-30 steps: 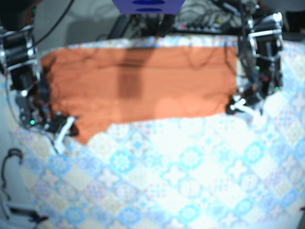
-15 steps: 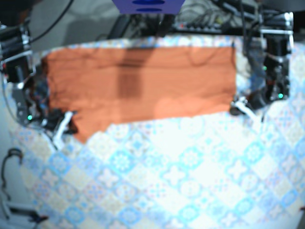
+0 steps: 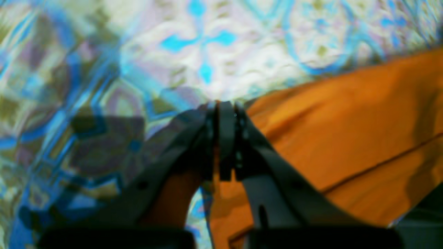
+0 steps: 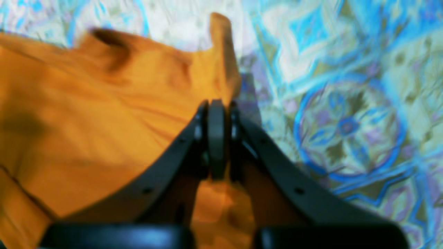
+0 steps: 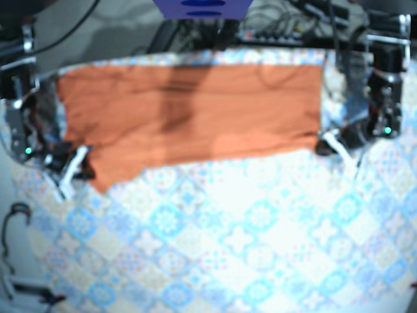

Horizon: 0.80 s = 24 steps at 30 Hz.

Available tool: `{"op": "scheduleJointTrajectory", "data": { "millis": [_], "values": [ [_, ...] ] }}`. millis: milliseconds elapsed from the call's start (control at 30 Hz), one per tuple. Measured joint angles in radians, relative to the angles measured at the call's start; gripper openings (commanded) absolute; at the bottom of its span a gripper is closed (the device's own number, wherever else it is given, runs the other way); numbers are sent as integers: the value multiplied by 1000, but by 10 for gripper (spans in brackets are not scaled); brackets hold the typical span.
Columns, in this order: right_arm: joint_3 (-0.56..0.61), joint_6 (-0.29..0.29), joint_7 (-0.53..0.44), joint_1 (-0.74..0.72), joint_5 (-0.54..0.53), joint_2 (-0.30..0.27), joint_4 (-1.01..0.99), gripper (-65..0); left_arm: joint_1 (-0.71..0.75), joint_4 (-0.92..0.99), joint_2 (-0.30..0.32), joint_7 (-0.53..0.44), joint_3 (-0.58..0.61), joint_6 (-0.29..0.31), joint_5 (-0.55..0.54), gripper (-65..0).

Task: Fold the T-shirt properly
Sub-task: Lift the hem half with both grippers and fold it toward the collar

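The patterned tablecloth (image 5: 247,248) lies bare across the lower frame of the base view. At mid-height, the right gripper (image 4: 216,103) at the left edge and the left gripper (image 3: 225,105) at the right edge each pinch a near corner of the orange T-shirt (image 5: 195,111), fingers closed on the cloth. Both have shifted outward and slightly upward within the last second. This pulls the shirt flatter across the upper frame, probably to smooth it before the fold.

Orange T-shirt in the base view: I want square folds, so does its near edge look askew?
Yes. The orange cloth T-shirt's near edge is uneven: beside the right gripper a corner reaches further down the patterned tablecloth than the straight stretch toward the left gripper.
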<state>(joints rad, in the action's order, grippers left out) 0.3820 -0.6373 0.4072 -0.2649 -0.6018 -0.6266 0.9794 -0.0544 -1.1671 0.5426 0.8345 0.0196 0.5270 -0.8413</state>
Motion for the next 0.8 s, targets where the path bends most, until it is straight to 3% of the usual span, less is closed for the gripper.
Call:
{"op": "scheduleJointTrajectory", "data": {
  "millis": [133,400,800],
  "values": [
    [0,-5,2,23,0,1,19,-643,37,-49,3,-1,-4,-3,2,-650],
    [-129,-2,11,116,2,0,120,-643,85,-142,4,-2,-4,-5,5,-650],
    [-185,-6,0,212,0,-30,179,-643,140,-191,64,-4,-3,0,5,-650]
  ]
}}
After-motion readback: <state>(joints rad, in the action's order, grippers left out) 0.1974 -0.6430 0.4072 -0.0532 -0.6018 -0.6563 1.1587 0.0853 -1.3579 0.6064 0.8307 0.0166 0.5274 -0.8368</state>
